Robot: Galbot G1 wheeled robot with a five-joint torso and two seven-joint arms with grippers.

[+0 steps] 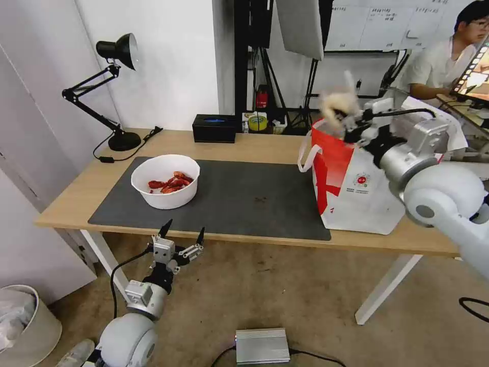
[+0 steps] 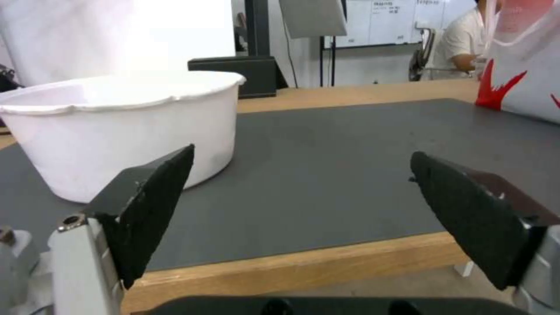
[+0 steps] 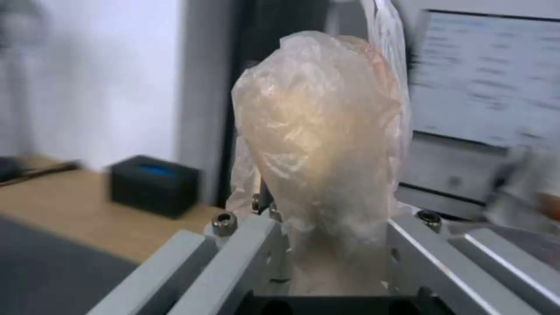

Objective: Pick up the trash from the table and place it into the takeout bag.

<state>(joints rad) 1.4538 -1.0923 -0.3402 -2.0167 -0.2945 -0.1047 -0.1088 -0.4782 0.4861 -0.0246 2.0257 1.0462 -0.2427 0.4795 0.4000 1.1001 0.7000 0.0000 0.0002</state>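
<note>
My right gripper (image 1: 342, 116) is shut on the knotted beige plastic-wrapped ball (image 1: 338, 104) (image 3: 318, 144), held in the air above the open top of the white takeout bag (image 1: 356, 191) with its red side panel, which stands on the right of the table (image 1: 244, 145). A white bowl of red shells (image 1: 165, 181) (image 2: 122, 131) rests on the left part of the dark grey mat (image 1: 244, 204). My left gripper (image 1: 183, 233) (image 2: 300, 175) hangs open just in front of the table's front edge, below and right of the bowl, with nothing between its fingers.
A black box (image 1: 214, 128) and a black desk lamp (image 1: 109, 92) stand at the back of the table. A metal box (image 1: 262, 345) lies on the floor in front, and a white bin (image 1: 23, 326) stands at the lower left.
</note>
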